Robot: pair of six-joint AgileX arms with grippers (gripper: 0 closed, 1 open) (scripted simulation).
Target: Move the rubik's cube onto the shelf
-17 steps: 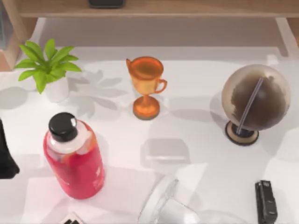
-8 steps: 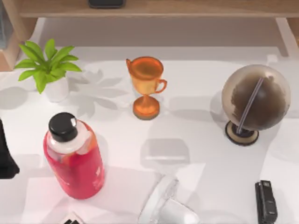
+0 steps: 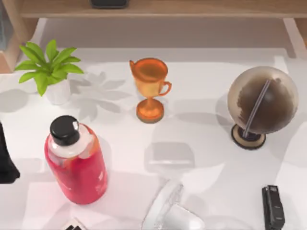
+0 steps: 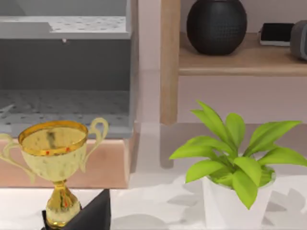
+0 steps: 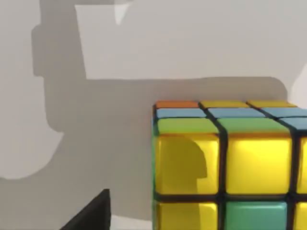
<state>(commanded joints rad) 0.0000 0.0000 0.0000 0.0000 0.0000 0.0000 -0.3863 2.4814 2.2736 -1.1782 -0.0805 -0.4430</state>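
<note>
Pincer of right arm: finger tip (image 5: 91, 211) close beside the rubik's cube (image 5: 225, 167), not touching; grip state unclear. Cube rests on white surface (image 5: 144, 57). Left arm parked beside red bottle (image 3: 76, 163).

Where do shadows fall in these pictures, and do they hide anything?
Top view: soft leaf shadows spread on the white table beside the plant, hiding nothing. Right wrist view: a broad grey shadow lies behind the rubik's cube, and a rounded one darkens a yellow tile. Left wrist view: evenly lit trophy.
</note>
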